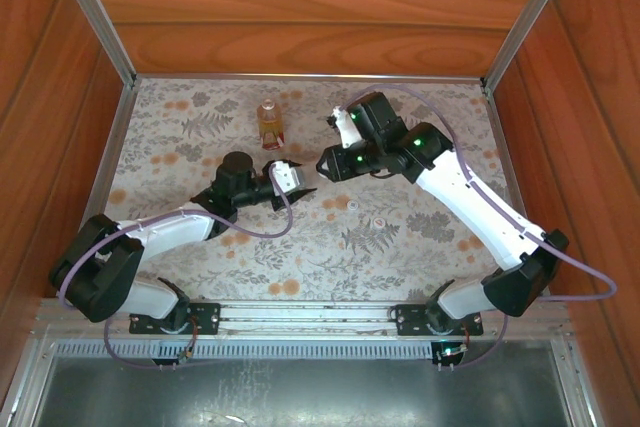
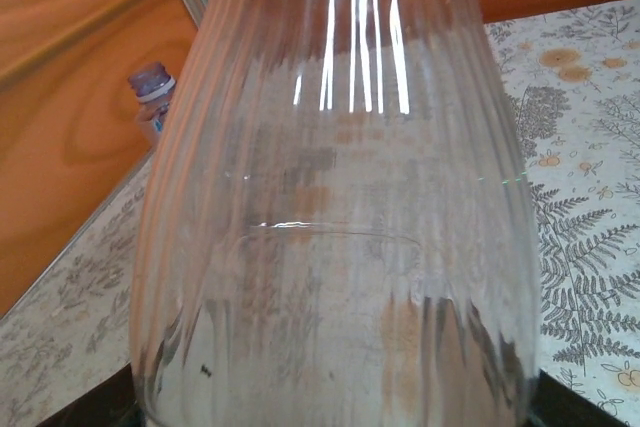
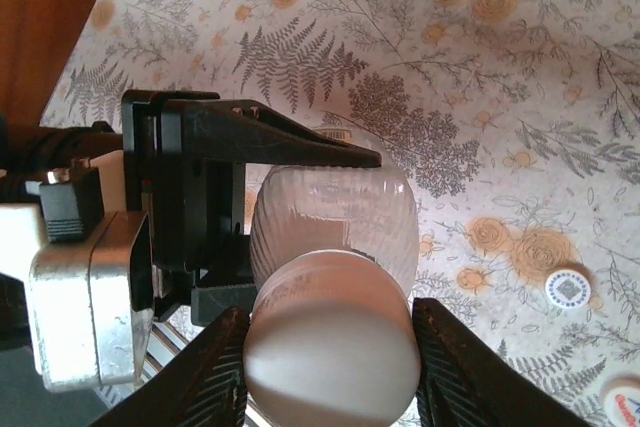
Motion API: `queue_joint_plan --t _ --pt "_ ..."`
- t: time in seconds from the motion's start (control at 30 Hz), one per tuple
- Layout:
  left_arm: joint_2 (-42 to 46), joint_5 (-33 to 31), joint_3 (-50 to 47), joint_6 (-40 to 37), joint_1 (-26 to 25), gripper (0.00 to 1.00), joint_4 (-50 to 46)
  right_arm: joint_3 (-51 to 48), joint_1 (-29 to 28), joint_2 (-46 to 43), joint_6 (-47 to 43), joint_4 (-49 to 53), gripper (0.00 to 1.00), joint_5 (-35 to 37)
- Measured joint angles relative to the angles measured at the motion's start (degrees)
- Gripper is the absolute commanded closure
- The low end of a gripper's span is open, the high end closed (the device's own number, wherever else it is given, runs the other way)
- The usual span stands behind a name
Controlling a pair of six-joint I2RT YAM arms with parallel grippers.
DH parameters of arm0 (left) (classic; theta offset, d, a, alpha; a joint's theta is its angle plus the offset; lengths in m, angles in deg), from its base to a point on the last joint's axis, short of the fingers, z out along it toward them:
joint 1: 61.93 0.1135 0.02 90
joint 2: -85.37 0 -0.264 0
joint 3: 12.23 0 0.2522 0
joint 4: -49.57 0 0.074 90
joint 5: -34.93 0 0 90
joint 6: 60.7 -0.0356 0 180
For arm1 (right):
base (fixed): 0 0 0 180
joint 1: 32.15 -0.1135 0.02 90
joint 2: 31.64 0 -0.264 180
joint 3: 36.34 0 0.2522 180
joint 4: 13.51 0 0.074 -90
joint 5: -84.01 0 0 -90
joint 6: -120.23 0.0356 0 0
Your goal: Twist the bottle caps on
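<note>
The left tool grasps the clear ribbed bottle level above the worktop. Its neck points toward the right tool, which clenches the white cap at its mouth.

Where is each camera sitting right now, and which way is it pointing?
Top external: above and behind the bases, looking down at the floral table; both arms show, left gripper meeting right gripper.
Left wrist: on the left arm, close against the clear ribbed bottle it holds; dark gripper parts at bottom corners.
Right wrist: looking down between its fingers on the white cap.
Shared: all three see that bottle.
</note>
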Motion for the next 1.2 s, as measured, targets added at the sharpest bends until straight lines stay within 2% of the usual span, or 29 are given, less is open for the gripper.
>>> queue_joint_plan --t 0.07,0.13,0.3,0.53,0.67,0.77,0.9,1.03,1.2 --pt "0.00 -0.48 0.00 -0.50 -0.15 0.69 0.33 0.00 0.04 0.07 -0.98 0.48 0.26 0.42" --pt "0.00 -0.50 -0.04 -1.64 -0.20 0.69 0.44 -0.07 0.31 -0.13 -5.14 0.83 0.21 0.70" --pt "0.02 2.05 -1.75 -7.19 -0.24 0.69 0.81 -1.68 0.35 -3.93 -22.93 0.66 0.18 0.57" --pt "1.40 4.15 -3.48 -9.27 -0.24 0.69 0.55 -3.26 0.35 -9.46 -52.50 3.06 0.15 -4.85" --pt "3.45 4.79 -3.54 -9.27 -0.24 0.69 0.63 -3.21 0.35 -8.26 -62.16 5.62 0.21 -6.38" --pt "4.42 5.53 -3.58 -9.25 -0.24 0.69 0.68 -3.21 0.35 -6.69 -65.70 6.10 0.30 -6.86" --pt "4.52 6.14 -3.65 -9.46 -0.24 0.69 0.70 -2.49 0.35 -5.27 -67.17 6.40 0.37 -8.96" --pt "4.52 6.34 -4.07 -9.68 -0.24 0.69 0.68 -2.25 0.35 -5.07 -67.12 5.99 0.43 -11.21" --pt "4.52 6.36 -4.22 -9.90 -0.24 0.69 0.66 -2.25 0.33 -4.70 -67.01 5.38 0.44 -12.74"
